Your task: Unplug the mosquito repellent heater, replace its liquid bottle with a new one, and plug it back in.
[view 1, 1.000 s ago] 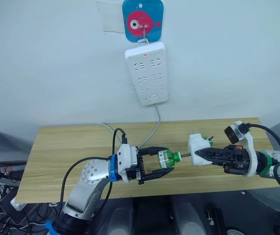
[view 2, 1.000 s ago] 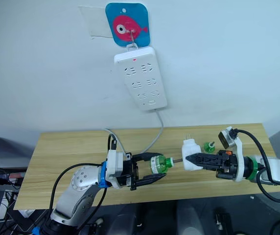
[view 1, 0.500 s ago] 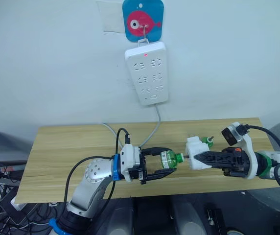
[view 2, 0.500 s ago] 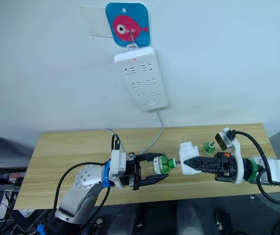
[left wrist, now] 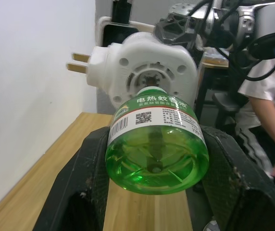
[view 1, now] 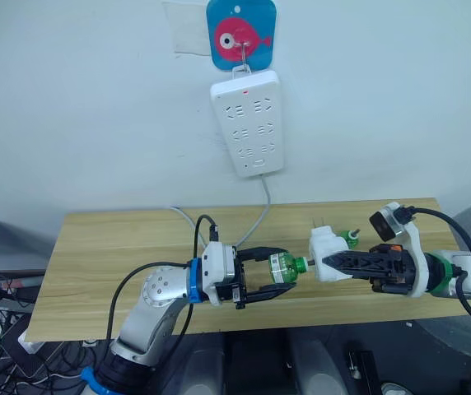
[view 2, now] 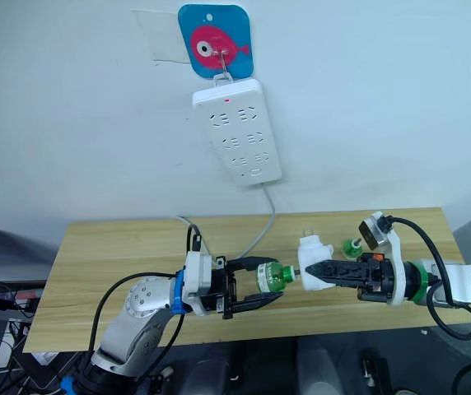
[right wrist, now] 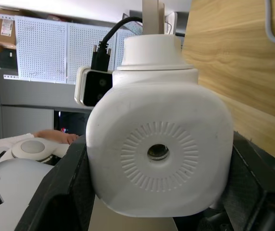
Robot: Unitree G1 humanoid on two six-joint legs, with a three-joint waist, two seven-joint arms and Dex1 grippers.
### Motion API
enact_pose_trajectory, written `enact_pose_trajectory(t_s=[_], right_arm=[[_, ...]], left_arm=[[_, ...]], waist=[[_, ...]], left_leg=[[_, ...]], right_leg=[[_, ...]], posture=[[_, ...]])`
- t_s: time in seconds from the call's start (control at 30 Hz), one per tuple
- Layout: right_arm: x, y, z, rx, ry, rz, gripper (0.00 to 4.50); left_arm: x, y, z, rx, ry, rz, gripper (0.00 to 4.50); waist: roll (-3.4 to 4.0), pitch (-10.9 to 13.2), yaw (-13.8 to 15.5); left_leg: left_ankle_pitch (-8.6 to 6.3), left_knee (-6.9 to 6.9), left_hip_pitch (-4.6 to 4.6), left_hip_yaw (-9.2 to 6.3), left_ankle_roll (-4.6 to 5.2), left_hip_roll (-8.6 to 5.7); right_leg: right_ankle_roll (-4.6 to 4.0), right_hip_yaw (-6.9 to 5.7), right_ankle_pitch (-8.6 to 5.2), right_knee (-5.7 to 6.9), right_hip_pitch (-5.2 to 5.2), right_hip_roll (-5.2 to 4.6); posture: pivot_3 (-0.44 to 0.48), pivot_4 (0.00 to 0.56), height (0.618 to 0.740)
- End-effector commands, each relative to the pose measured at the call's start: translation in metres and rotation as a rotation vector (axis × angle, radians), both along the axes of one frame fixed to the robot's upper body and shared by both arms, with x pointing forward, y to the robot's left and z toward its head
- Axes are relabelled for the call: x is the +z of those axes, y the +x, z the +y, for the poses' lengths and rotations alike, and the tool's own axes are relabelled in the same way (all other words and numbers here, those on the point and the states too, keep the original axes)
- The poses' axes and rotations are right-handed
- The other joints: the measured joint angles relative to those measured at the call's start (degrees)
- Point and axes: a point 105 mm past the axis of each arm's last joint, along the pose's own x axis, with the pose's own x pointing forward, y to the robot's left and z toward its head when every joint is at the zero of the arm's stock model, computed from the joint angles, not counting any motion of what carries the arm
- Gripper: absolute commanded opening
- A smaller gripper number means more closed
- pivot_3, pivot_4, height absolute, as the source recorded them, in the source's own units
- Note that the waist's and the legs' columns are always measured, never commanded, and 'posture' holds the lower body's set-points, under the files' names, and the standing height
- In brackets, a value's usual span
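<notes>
My left gripper [view 1: 286,269] is shut on a green liquid bottle [view 1: 282,267], which lies sideways above the table with its neck pointing right. My right gripper [view 1: 331,260] is shut on the white mosquito repellent heater [view 1: 326,244], prongs pointing up and back. The bottle [left wrist: 156,144] is lined up with the round socket on the heater's [left wrist: 147,72] underside, its neck tip right at the opening; I cannot tell if it is inside. The vent face of the heater [right wrist: 159,144] looks back at my right wrist. A second small green bottle [view 2: 352,246] stands on the table behind the heater.
A long white power strip [view 1: 247,122] hangs on the wall from a blue fish hook plate [view 1: 240,33], and its grey cable [view 1: 262,206] drops onto the wooden table [view 1: 104,247]. A person in white [left wrist: 267,91] sits beyond the table's right end.
My right gripper has carried the heater left, closing the gap to the bottle's neck. My left gripper with the bottle has shifted slightly right.
</notes>
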Motion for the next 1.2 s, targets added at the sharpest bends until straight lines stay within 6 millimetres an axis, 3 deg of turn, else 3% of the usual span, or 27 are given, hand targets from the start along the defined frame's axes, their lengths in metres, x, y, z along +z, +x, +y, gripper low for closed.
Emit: enact_pose_trajectory(t_s=[0.03, 0.3, 1.2], right_arm=[[0.009, 0.003, 0.0, -0.007, 0.033, -0.016, 3.0], [0.006, -0.005, 0.009, 0.031, 0.037, -0.024, 3.0], [0.01, -0.013, 0.027, 0.081, 0.014, -0.092, 3.0]], left_arm=[[0.005, -0.008, -0.003, -0.043, -0.013, -0.035, 2.26], [0.009, -0.002, -0.007, -0.023, -0.028, -0.044, 2.26], [0.008, -0.008, -0.016, -0.098, -0.022, -0.076, 2.26]], waist=[[0.0, 0.0, 0.0], [0.0, 0.0, 0.0], [0.01, 0.0, 0.0]], left_leg=[[0.0, 0.0, 0.0, 0.0, 0.0, 0.0], [0.0, 0.0, -0.03, -0.03, 0.0, 0.0], [0.0, 0.01, -0.06, -0.08, 0.0, -0.01]], right_leg=[[0.0, 0.0, 0.0, 0.0, -0.01, 0.0], [0.0, -0.02, 0.0, -0.01, -0.01, 0.0], [0.0, -0.07, 0.0, 0.0, -0.03, 0.0]], posture=[[-0.096, 0.31, 0.74], [-0.096, 0.31, 0.74], [-0.102, 0.285, 0.74]])
